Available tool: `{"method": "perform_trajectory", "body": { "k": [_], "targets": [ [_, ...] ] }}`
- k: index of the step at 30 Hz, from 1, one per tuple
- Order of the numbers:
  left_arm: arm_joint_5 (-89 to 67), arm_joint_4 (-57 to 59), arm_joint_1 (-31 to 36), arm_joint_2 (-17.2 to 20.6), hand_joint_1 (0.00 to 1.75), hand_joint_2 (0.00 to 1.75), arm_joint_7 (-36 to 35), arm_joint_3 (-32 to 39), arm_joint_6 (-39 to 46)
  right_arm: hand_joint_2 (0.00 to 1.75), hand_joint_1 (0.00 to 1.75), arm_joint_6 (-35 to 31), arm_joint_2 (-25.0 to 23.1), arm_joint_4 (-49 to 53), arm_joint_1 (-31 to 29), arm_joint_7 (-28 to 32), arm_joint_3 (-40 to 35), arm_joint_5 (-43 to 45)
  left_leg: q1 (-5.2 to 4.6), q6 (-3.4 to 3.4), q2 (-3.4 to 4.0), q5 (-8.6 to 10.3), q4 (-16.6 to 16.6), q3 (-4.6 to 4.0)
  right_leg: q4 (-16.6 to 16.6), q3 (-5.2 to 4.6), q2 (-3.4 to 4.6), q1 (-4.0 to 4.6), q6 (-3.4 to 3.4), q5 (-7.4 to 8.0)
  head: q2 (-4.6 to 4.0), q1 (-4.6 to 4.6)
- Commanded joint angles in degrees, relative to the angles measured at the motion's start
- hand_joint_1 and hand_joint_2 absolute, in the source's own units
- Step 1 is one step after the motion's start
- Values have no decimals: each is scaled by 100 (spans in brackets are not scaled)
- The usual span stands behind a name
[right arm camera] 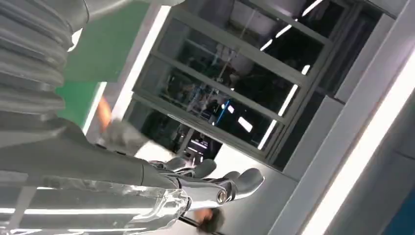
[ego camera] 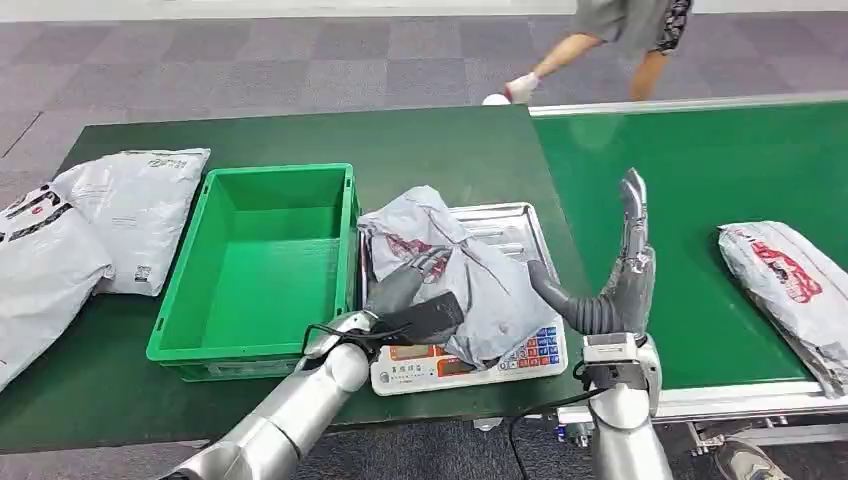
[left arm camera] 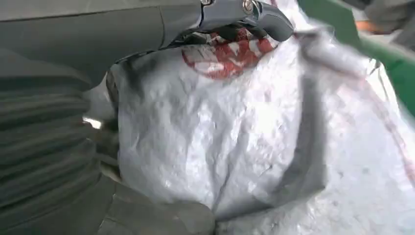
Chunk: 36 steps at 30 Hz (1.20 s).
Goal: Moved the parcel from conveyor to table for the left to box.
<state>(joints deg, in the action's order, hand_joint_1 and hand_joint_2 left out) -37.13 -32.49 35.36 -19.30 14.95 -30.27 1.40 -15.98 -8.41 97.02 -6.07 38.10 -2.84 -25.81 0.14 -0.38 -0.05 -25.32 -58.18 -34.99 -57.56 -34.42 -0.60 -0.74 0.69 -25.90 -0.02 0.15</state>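
A crumpled grey parcel bag with red print (ego camera: pixel 470 262) lies on the scale (ego camera: pixel 520 362) beside the green box (ego camera: pixel 260 265). My left hand (ego camera: pixel 412 285) is on its near left side; in the left wrist view its fingers (left arm camera: pixel 254 14) and thumb (left arm camera: pixel 161 218) lie spread over the bag (left arm camera: pixel 235 147), not gripping it. My right hand (ego camera: pixel 632 245) is raised upright over the conveyor's edge, fingers straight and together, holding nothing; the right wrist view shows the hand (right arm camera: pixel 210 183) pointing at windows and ceiling lights.
Two grey parcels (ego camera: pixel 135 205) (ego camera: pixel 35 270) lie on the table left of the box. Another parcel (ego camera: pixel 790 290) rests on the green conveyor (ego camera: pixel 700 170) at the right. A person (ego camera: pixel 610 40) walks beyond the conveyor's far end.
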Motion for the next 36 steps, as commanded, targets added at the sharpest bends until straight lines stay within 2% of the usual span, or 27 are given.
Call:
{"method": "perform_trajectory", "body": {
  "k": [1, 16, 17, 18, 19, 32, 36],
  "targets": [
    [-105, 911, 273, 67, 0, 175, 78, -325, 14, 175, 0, -78, -26, -594, -193, -16, -72, -31, 1, -2, 14, -3, 10, 24, 10, 19, 17, 2, -5, 2, 2, 0],
    [-74, 814, 276, 65, 0, 175, 281, -49, -69, 175, 0, -49, 6, -662, -294, -8, -109, -3, 0, -1, 10, 0, 8, 17, 5, 16, 12, 1, -3, 1, 2, 0],
    [-9, 768, 264, 58, 47, 175, 377, 18, -18, 175, 0, -44, 11, -667, -318, -19, -103, -1, 0, -2, 17, -1, 14, 28, 11, 24, 21, 0, -5, 3, 2, 0],
    [72, 727, 246, 55, 159, 175, 439, 98, 8, 175, 0, -44, 13, -668, -324, -29, -98, 0, 2, -1, 13, -2, 8, 21, 8, 20, 16, 2, -4, 2, 0, 0],
    [116, 694, 240, 59, 175, 175, 480, 135, 11, 175, 0, -44, 13, -664, -320, -36, -95, 1, 1, -1, 18, 0, 17, 30, 16, 27, 22, 2, -5, 6, 0, 0],
    [784, -155, -44, 220, 175, 175, 1679, 390, 380, 175, 0, -46, 55, -692, -353, -54, -164, -33, 3, -1, 17, -2, 11, 22, 10, 22, 18, 3, -5, 2, 0, 0],
    [836, -232, -69, 226, 175, 175, 1745, 409, 397, 175, 0, -41, 60, -693, -354, -54, -166, -27, 3, -1, 9, -1, 6, 14, 6, 15, 10, 3, -4, 1, 0, 0]
  ]
}}
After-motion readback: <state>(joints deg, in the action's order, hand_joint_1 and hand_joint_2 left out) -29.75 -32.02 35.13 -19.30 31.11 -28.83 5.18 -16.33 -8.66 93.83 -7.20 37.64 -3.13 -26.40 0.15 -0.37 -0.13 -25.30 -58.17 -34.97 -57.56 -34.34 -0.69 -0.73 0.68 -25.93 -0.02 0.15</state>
